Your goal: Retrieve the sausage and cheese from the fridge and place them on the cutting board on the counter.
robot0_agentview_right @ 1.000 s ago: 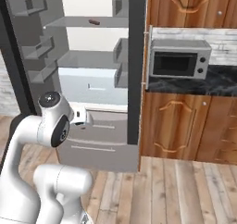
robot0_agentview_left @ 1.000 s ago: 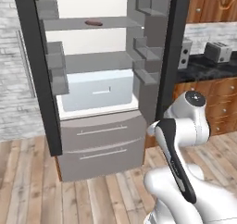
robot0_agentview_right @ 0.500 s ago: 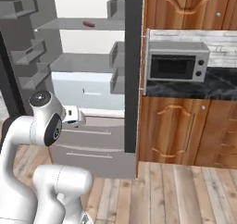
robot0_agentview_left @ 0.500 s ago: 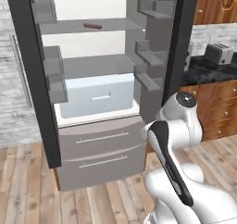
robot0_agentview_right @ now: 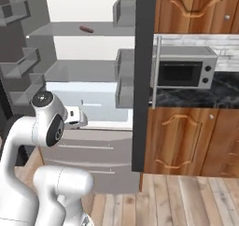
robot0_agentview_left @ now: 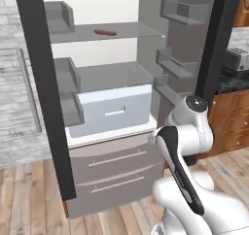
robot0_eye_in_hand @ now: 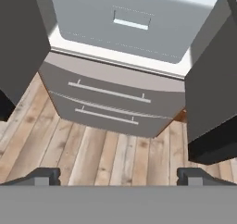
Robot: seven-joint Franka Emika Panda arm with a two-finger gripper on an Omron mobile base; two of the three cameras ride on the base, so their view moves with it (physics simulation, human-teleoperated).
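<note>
Progress: early; judged from the layout, nothing fetched so far. Both fridge (robot0_agentview_left: 112,108) doors stand open; the reach, both pick-ups and both placements are all left.
Sausage (robot0_agentview_left: 105,32): lies on the upper grey shelf (robot0_agentview_left: 121,31), near its middle, toward the front edge; also seen from the right base view (robot0_agentview_right: 86,29). Nothing touches it.
Cheese: not made out on any shelf or bin; cannot tell where it sits.
Fridge contents: white crisper drawer (robot0_agentview_left: 114,111) shut, inside hidden. Door bins (robot0_agentview_left: 176,66) on both doors look empty. Two lower drawers (robot0_eye_in_hand: 109,102) shut.
Fingers: two dark tips (robot0_eye_in_hand: 44,176) at the far corners of the hand view, wide apart, nothing between them.
Gripper (robot0_eye_in_hand: 118,177): low, aimed down at the lower drawers and wooden floor (robot0_eye_in_hand: 106,153), well below the sausage shelf.
Worktop (robot0_agentview_right: 205,92): black marble strip beside the fridge carrying a microwave (robot0_agentview_right: 184,72); toaster (robot0_agentview_left: 238,59) on its other stretch.
</note>
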